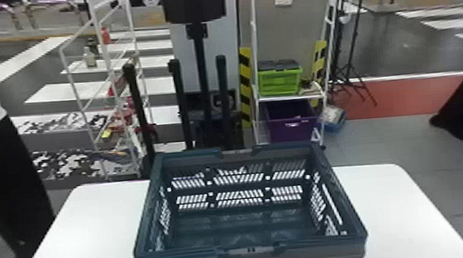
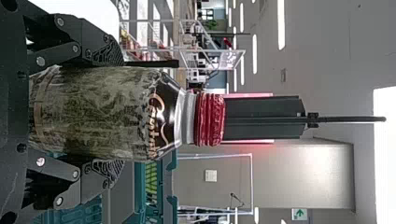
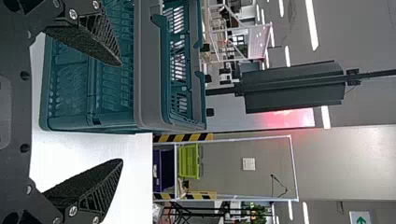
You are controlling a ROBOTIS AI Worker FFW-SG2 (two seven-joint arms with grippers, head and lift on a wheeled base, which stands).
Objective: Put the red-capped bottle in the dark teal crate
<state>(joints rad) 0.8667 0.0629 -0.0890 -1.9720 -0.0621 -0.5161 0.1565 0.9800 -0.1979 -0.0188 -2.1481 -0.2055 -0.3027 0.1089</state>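
Note:
The dark teal crate (image 1: 252,257) stands on the white table, its inside visible from above with nothing in it. In the left wrist view, the red-capped bottle (image 2: 95,112) is held between the fingers of my left gripper (image 2: 109,112), which is shut on its body. Its red cap points away from the gripper, so it is upright in the room, and the crate (image 2: 170,186) shows behind it. My right gripper (image 3: 122,112) is open with nothing between its fingers, and the crate (image 3: 144,65) stands beyond it.
The white table (image 1: 400,220) extends on both sides of the crate. Behind it are a white rack with bottles (image 1: 89,58), a black stand and a shelf with a green crate (image 1: 280,81) and a purple bin (image 1: 291,124). A person stands at the far left.

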